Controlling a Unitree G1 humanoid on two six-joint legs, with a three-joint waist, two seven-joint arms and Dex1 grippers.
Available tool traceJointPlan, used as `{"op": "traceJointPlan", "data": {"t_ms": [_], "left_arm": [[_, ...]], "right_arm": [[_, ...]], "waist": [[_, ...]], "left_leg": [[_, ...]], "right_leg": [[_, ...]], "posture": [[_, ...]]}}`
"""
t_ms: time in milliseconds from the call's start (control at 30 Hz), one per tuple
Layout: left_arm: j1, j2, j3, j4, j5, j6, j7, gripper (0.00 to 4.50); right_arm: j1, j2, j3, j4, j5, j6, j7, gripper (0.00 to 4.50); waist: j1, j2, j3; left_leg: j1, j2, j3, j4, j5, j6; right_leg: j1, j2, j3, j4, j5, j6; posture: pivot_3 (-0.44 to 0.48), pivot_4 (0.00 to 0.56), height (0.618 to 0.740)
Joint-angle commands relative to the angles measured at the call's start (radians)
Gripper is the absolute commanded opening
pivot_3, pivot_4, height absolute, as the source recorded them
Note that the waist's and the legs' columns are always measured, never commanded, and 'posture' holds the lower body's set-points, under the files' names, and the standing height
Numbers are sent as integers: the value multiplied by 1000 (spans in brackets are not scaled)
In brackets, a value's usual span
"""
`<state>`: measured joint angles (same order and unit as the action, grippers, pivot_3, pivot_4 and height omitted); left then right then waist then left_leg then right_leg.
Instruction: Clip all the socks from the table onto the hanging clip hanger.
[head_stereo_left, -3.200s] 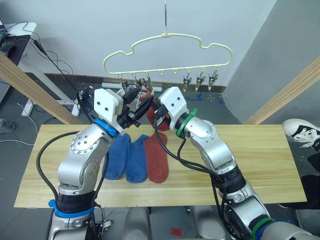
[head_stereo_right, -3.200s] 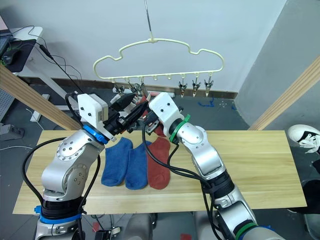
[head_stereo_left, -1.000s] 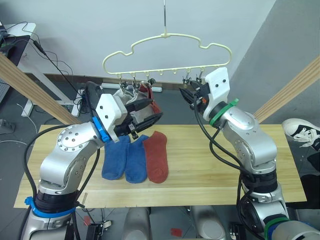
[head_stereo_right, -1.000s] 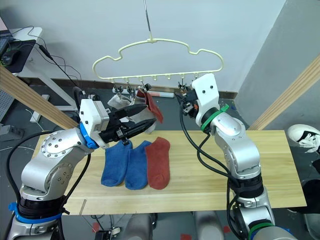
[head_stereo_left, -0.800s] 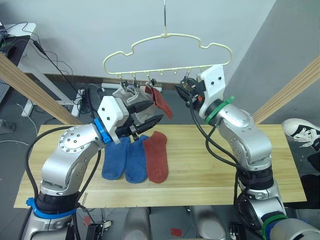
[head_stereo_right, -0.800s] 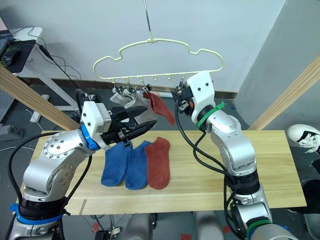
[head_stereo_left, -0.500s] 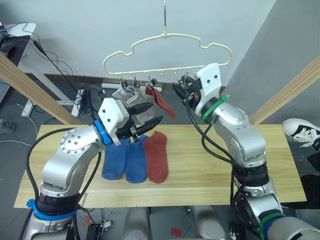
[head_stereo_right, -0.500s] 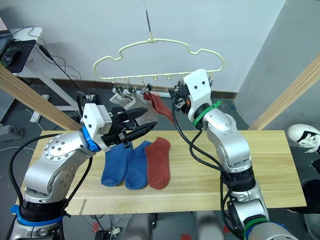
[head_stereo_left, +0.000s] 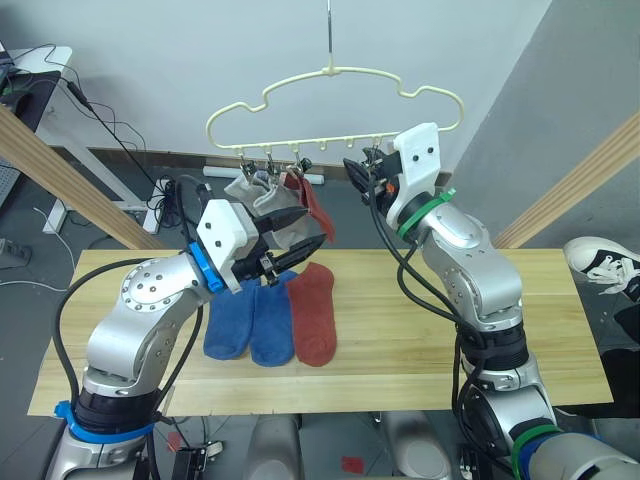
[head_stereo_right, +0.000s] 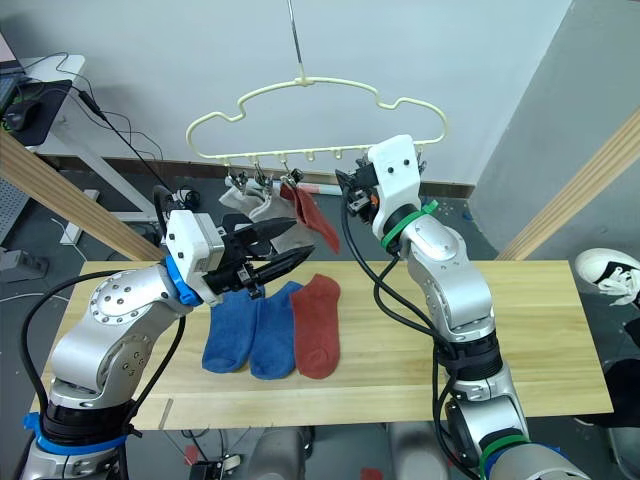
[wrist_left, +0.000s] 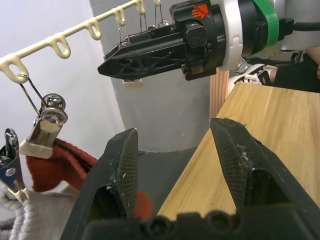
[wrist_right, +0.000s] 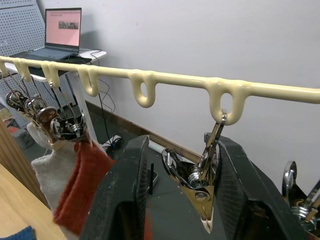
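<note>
Overhead, the clip hanger (head_stereo_left: 335, 108) is hung level, its clip row run left-right. Both the left gripper (head_stereo_left: 296, 237) and right gripper (wrist_right: 182, 190) are spread open, a clip (wrist_right: 200, 180) framed between the latter's fingers.

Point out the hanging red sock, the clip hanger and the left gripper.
hanging red sock (head_stereo_left: 318, 212), left eye view, middle of its cloth.
clip hanger (head_stereo_left: 335, 72), left eye view, top of its frame.
left gripper (head_stereo_left: 304, 228), left eye view, between its fingertips.

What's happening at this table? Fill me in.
A two-armed robot is hanging socks on a pale yellow plastic clip hanger. Two light grey socks and one rust red sock already hang from its metal clips. Two blue socks and another rust red sock lie on the light wood table. The left gripper is open and empty; the right gripper straddles a free metal clip.
</note>
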<state>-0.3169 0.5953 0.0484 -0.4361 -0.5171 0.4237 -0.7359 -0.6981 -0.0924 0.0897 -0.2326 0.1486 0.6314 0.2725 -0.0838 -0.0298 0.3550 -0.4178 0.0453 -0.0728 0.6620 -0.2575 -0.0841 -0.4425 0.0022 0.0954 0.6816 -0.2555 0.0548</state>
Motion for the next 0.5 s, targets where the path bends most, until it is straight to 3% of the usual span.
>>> {"op": "traceJointPlan", "data": {"t_ms": [33,100,367,500], "left_arm": [[7,-4,-2,-41,5,-26,-5,2568],[9,-7,-3,-41,10,-27,-5,2568],[37,-39,-12,-52,47,-31,49,2568],[80,-60,-38,-77,90,-39,84,2568]], "right_arm": [[-18,9,-20,-25,17,-19,-10,1824],[-17,12,-21,-23,19,-18,-9,1824],[-20,23,-33,-17,32,-16,-15,66],[-23,25,-36,-15,36,-16,-14,4]], "waist": [[0,0,0],[0,0,0],[0,0,-1],[0,0,-1]], "left_leg": [[0,0,0,0,0,0],[0,0,0,0,0,0],[0,0,0,0,0,0],[0,0,0,0,0,0]], "right_leg": [[0,0,0,0,0,0],[0,0,0,0,0,0],[0,0,0,0,0,0],[0,0,0,0,0,0]], "posture": [[-72,285,740],[-72,285,740],[-66,289,740],[-66,290,740]]}}
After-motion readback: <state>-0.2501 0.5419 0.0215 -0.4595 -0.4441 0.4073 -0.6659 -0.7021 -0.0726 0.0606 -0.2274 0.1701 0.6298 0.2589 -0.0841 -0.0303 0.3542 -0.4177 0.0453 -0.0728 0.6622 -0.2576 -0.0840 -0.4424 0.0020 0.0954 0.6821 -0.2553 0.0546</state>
